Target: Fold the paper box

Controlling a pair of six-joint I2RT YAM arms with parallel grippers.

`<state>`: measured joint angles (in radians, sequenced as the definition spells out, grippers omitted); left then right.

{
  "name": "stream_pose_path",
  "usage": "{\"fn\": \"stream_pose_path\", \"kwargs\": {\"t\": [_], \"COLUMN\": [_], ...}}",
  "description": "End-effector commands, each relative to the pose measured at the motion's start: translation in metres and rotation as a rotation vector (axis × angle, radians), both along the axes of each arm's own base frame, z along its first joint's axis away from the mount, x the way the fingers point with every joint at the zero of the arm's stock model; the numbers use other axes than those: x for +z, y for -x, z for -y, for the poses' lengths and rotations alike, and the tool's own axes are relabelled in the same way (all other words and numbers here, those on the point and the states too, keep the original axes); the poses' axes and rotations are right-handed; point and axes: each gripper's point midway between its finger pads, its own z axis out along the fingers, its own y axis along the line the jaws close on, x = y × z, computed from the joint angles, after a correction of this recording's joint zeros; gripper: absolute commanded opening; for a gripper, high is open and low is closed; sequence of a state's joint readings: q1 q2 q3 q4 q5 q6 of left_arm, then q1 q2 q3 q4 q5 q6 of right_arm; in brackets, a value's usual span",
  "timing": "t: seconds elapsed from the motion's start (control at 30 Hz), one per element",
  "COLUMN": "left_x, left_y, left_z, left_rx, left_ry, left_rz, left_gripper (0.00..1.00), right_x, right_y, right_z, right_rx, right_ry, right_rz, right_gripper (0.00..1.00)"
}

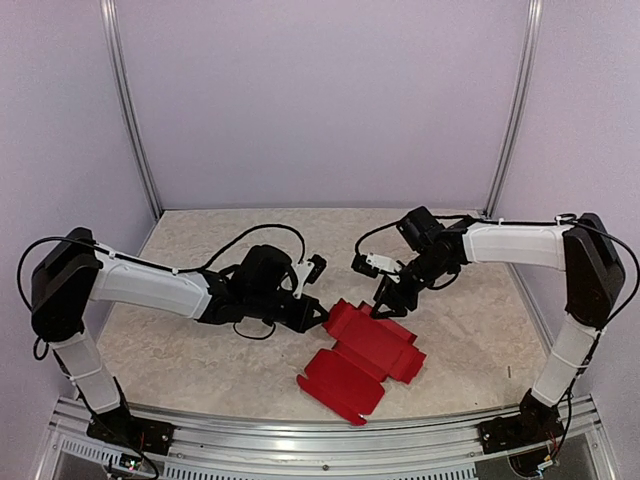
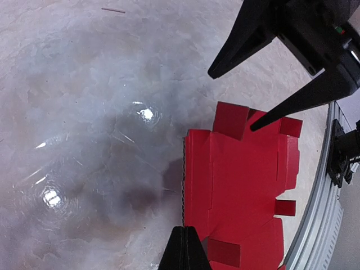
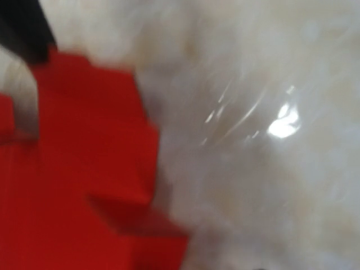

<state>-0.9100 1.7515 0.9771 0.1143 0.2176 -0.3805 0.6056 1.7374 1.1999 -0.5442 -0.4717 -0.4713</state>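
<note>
My left hand (image 1: 318, 318) has its fingers pressed together at the left edge of the paper box (image 1: 365, 355). From the left wrist view that edge looks pinched between them, sitting slightly off the worktop (image 1: 200, 250) with a shadow beside it. I'd treat this grip as the anchor: hold firm and don't tug, because thin card will likely crease wherever I drag it rather than along its score lines.

The box is a red die-cut sheet held up over the front middle of the worktop, between the two arms, with its flaps and notches spread. I judge the folding barely begun.

My right hand (image 1: 385, 300) hangs with its fingers apart over the far edge of the sheet, one fingertip close to a small flap. Its own camera is too blurred to confirm contact. For a clean fold I'd lower that hand onto the flap, close gently, and swing the flap over along the scored line while the left pins the sheet.
</note>
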Motion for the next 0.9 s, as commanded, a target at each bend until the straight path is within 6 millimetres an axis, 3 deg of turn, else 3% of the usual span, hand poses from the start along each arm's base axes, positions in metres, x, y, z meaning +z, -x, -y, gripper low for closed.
{"fn": "stream_pose_path", "kwargs": {"t": [0.0, 0.1, 0.27, 0.43, 0.6, 0.87], "left_x": [0.014, 0.013, 0.015, 0.013, 0.013, 0.020], "left_y": [-0.007, -0.006, -0.006, -0.007, -0.009, -0.010], "left_z": [-0.003, -0.005, -0.008, -0.010, -0.018, -0.028], "left_rx": [0.035, 0.044, 0.060, 0.070, 0.101, 0.137], "left_ry": [0.008, 0.007, 0.009, -0.003, -0.010, -0.005], "left_rz": [0.094, 0.096, 0.109, 0.109, 0.119, 0.153], "left_gripper": [0.00, 0.00, 0.00, 0.00, 0.00, 0.00], "right_x": [-0.004, -0.006, -0.013, -0.014, -0.019, -0.026], "right_y": [0.009, 0.013, 0.022, 0.021, 0.021, 0.019], "right_z": [0.006, 0.008, 0.010, 0.011, 0.015, 0.022], "right_rx": [0.008, 0.017, 0.031, 0.026, 0.016, -0.010], "right_ry": [0.032, 0.039, 0.051, 0.054, 0.072, 0.085], "right_rz": [-0.069, -0.090, -0.141, -0.144, -0.162, -0.185], "right_gripper": [0.52, 0.46, 0.28, 0.19, 0.15, 0.17]}}
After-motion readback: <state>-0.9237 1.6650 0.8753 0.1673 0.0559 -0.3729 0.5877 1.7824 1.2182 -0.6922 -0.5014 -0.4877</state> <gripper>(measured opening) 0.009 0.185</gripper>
